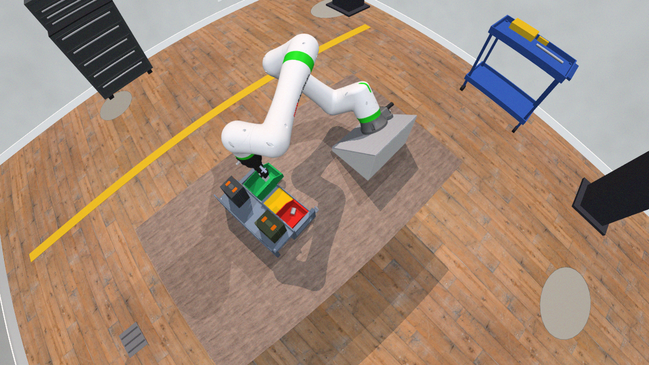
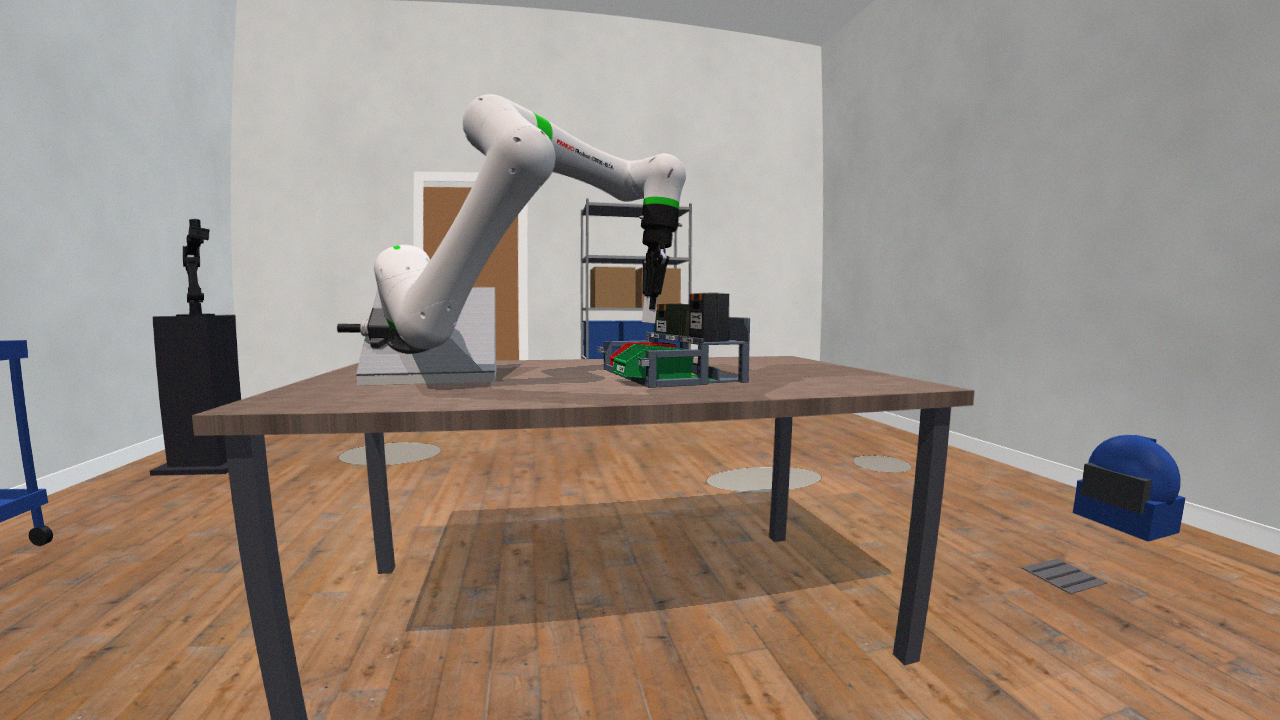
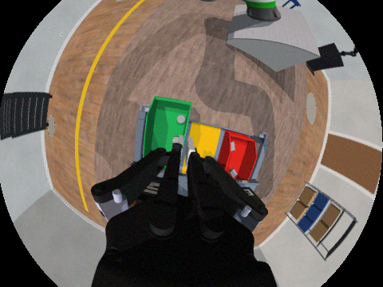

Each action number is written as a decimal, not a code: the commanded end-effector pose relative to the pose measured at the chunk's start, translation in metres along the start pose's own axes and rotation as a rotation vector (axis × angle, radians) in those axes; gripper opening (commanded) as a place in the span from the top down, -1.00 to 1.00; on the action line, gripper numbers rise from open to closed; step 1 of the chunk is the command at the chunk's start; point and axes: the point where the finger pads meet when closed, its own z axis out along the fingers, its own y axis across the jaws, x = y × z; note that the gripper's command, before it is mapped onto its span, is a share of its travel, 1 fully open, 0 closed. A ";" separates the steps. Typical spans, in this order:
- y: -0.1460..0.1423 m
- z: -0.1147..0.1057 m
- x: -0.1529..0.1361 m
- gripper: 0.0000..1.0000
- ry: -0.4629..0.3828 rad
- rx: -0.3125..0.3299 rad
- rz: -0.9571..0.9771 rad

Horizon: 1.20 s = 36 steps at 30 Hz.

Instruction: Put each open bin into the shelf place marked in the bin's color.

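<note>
The green bin [image 1: 256,186] [image 2: 630,361] [image 3: 163,115] sits at the left end of the grey shelf [image 1: 304,226] [image 2: 653,368] [image 3: 139,137], its front sticking out past the front lip. Two round parts show inside. It hides its place's mark; whether it is level is hard to tell. The red bin [image 1: 286,217] [image 3: 244,159] sits in the shelf's right place with grey parts inside. A yellow place [image 1: 278,199] [image 3: 205,139] lies between them. My gripper [image 1: 265,178] [image 2: 648,316] [image 3: 184,143] is nearly closed, a narrow empty gap between its tips, above the green bin's right wall and clear of it.
A tall dark box [image 1: 233,192] [image 2: 709,315] and a dark green box [image 1: 270,226] [image 2: 671,319] stand on the upper board [image 1: 252,217] behind the bins. The grey robot pedestal [image 1: 381,140] [image 3: 267,44] stands on the table on the front side of the shelf.
</note>
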 end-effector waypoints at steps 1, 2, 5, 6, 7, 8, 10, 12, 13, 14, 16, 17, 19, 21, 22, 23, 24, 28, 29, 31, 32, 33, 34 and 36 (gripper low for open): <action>0.000 -0.004 0.000 0.88 0.000 0.000 0.000; 0.000 -0.005 0.000 0.88 0.000 0.000 0.000; 0.000 -0.006 0.001 0.88 0.000 0.000 0.000; 0.000 -0.006 0.001 0.88 0.000 0.000 0.000; 0.000 -0.007 0.001 0.88 0.000 0.000 0.000; 0.000 -0.008 0.001 0.88 0.000 0.000 0.000; 0.000 -0.009 0.001 0.88 0.000 0.000 0.000; 0.000 -0.010 0.001 0.88 0.000 0.000 0.000; 0.000 -0.010 0.001 0.88 0.000 0.000 0.000; 0.000 -0.010 0.001 0.88 0.000 0.000 0.000; 0.000 -0.011 0.001 0.88 0.000 0.000 0.000; 0.000 -0.011 0.001 0.88 0.000 0.000 0.000; 0.000 -0.011 0.001 0.88 0.000 0.000 0.000; 0.000 -0.011 0.001 0.88 0.000 0.000 0.000; 0.000 -0.011 0.001 0.88 0.000 0.000 0.000; 0.000 -0.011 0.001 0.88 0.000 0.000 0.000; 0.000 -0.012 0.001 0.88 0.000 0.000 0.000; 0.000 -0.012 0.001 0.88 0.000 0.000 0.000; 0.000 -0.012 0.001 0.88 0.000 0.000 0.000; 0.000 -0.012 0.001 1.00 0.000 0.000 0.000; 0.000 -0.012 0.001 1.00 0.000 0.000 0.000; 0.000 -0.012 0.001 1.00 0.000 0.000 0.000; 0.000 -0.012 0.001 1.00 0.000 0.000 0.000; 0.000 -0.012 0.001 1.00 0.000 0.000 0.000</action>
